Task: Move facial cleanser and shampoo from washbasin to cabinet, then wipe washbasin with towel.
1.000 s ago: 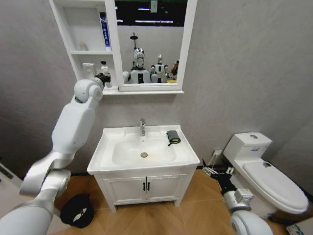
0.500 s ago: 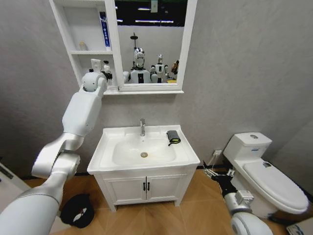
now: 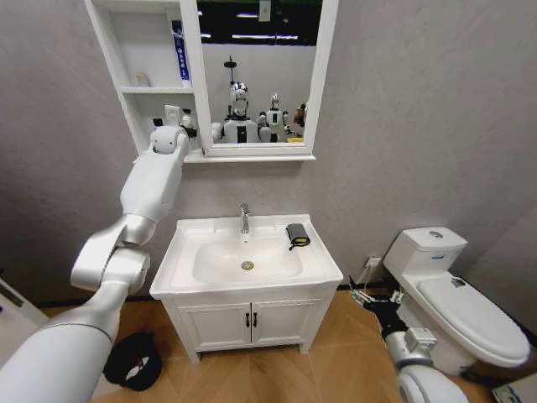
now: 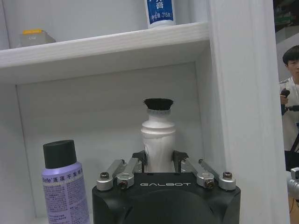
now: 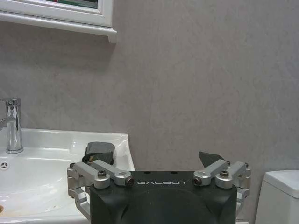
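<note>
My left gripper [image 4: 160, 158] reaches into the lowest compartment of the white cabinet [image 3: 113, 50] and is shut on a white bottle with a black cap [image 4: 159, 135]. I cannot tell whether this is the facial cleanser or the shampoo. A purple spray can with a black cap [image 4: 63, 184] stands beside it in that compartment. In the head view the left gripper [image 3: 183, 130] sits at the compartment's mouth. The dark towel [image 3: 296, 235] lies on the back right rim of the washbasin [image 3: 315, 260]. My right gripper [image 3: 373, 298] hangs open, low beside the toilet.
A blue-and-white tube [image 4: 159, 11] and a small yellow-topped box [image 4: 35, 36] stand on the shelf above. The mirror [image 3: 260, 75] adjoins the cabinet. A chrome tap [image 3: 244, 218] rises behind the bowl. A toilet [image 3: 470, 311] stands right of the vanity [image 3: 252, 323], with a black object [image 3: 134, 361] on the floor.
My left arm has swung up and to the right, carrying the white bottle further into the cabinet's lowest compartment. The right arm and the towel have not moved.
</note>
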Robot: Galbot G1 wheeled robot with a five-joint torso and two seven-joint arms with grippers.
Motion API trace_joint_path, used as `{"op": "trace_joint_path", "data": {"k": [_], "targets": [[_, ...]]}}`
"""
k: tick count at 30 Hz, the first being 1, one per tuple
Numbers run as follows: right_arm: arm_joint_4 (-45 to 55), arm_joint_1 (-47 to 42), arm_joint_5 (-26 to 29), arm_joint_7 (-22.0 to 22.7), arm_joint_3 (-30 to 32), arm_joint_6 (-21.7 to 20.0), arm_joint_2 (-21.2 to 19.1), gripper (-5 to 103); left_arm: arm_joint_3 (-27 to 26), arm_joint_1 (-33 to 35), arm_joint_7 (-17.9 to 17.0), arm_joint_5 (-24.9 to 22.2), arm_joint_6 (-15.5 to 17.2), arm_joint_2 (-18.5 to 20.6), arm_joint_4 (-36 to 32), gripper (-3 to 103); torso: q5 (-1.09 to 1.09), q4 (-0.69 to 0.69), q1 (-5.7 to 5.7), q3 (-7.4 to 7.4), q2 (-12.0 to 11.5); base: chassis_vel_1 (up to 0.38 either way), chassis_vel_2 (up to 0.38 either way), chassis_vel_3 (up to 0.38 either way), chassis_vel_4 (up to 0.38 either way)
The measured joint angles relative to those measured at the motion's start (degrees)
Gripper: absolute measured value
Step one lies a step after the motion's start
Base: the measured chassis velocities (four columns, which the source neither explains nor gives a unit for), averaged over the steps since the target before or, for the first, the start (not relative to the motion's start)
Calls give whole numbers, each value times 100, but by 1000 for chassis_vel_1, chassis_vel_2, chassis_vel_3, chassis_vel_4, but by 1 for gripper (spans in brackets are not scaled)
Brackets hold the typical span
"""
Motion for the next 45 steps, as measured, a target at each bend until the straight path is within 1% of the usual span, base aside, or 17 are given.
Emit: {"op": "trace_joint_path", "data": {"k": [6, 21, 22, 23, 24, 26, 27, 29, 30, 32, 33, 35, 36, 38, 39, 41, 45], "targets": [[-1, -11, 5, 0, 3, 30, 9, 100, -167, 0, 24, 253, -59, 28, 119, 31, -1, 1, -1, 0, 0, 0, 0, 0, 0], [7, -7, 35, 4, 11, 42, 14, 100, -252, 12, 55, 402, -160, -58, 283, 31, 0, 0, -1, 0, 0, 0, 0, 0, 0], [-7, -22, 34, 4, 12, 58, 21, 100, -279, 16, 51, 428, -161, -64, 290, 28, 0, 1, -1, 0, 0, 0, 0, 0, 0], [-19, -38, 26, 3, 12, 78, 32, 100, -301, 28, 42, 449, -162, -67, 290, 36, 0, 1, -1, -1, 0, 0, 0, 0, 0], [-19, -38, 26, 3, 12, 78, 32, 100, -301, 28, 42, 449, -162, -67, 290, 36, 0, 1, -1, -1, 0, 0, 0, 0, 0], [-24, -59, 16, -1, -2, 86, 44, 100, -306, 58, 29, 461, -154, -55, 289, 48, -1, 1, -1, 0, 0, 0, 0, 0, 0], [-24, -59, 16, -1, -2, 86, 44, 100, -306, 58, 29, 461, -154, -55, 289, 48, -1, 1, -1, 0, 0, 0, 0, 0, 0], [-25, -54, 13, -3, -9, 86, 40, 100, -307, 61, 28, 467, -146, -47, 297, 58, 0, 1, -1, 0, 0, 0, 0, 0, 0], [-25, -54, 13, -3, -9, 86, 40, 100, -307, 61, 28, 467, -146, -47, 297, 58, 0, 1, -1, 0, 0, 0, 0, 0, 0], [-29, -39, 12, -3, -14, 86, 31, 100, -321, 59, 24, 486, -144, -50, 321, 70, -1, 1, -1, 0, 0, 0, 0, 0, 0], [-29, -39, 12, -3, -14, 86, 31, 100, -321, 59, 24, 486, -144, -50, 321, 70, -1, 1, -1, 0, 0, 0, 0, 0, 0], [-35, -38, 6, -7, -24, 85, 25, 100, -322, 57, 24, 492, -145, -40, 321, 80, 0, 1, -1, 0, 0, 0, 0, 0, 0], [-35, -38, 6, -7, -24, 85, 25, 100, -322, 57, 24, 492, -145, -40, 321, 80, 0, 1, -1, 0, 0, 0, 0, 0, 0], [-40, -30, 3, -9, -38, 82, 20, 100, -322, 56, 25, 491, -144, -31, 299, 90, -1, 1, -1, 0, 0, 0, 0, 0, 0], [-40, -30, 3, -9, -38, 82, 20, 100, -322, 56, 25, 491, -144, -31, 299, 90, -1, 1, -1, 0, 0, 0, 0, 0, 0], [-53, -22, 2, -8, -40, 81, 17, 100, -305, 79, 24, 451, -121, 5, 195, 100, 0, 0, -1, 0, 0, 0, 0, 0, 0], [-78, -24, -1, -6, -33, 84, 15, 100, -259, 177, -7, 329, -11, 112, -50, 100, -1, 0, -1, 0, 0, 0, 0, 0, 0]]}}
